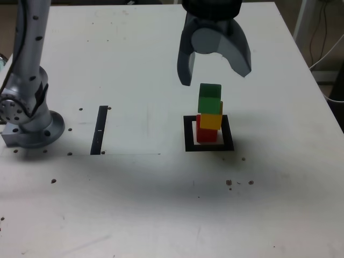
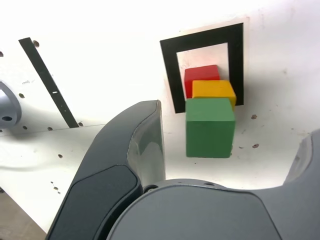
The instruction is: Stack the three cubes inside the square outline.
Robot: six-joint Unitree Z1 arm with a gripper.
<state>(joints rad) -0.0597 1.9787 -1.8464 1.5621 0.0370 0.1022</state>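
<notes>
In the exterior view, the grey two-fingered pincer [image 1: 214,70] hangs wide open at upper centre, gripping nothing, its fingers apart above the stack. Right of centre, the matte green cube [image 1: 209,99] tops the matte yellow cube [image 1: 211,122], with the matte red cube [image 1: 206,135] lowest, inside the black tape square outline [image 1: 189,148]. The layers sit slightly offset, so the coming move probably turns on backing clear without brushing the green one. In the wrist view, the green cube lies at centre-right of the frame, between the spread fingers and touching neither; being a cube, it shows no long axis.
</notes>
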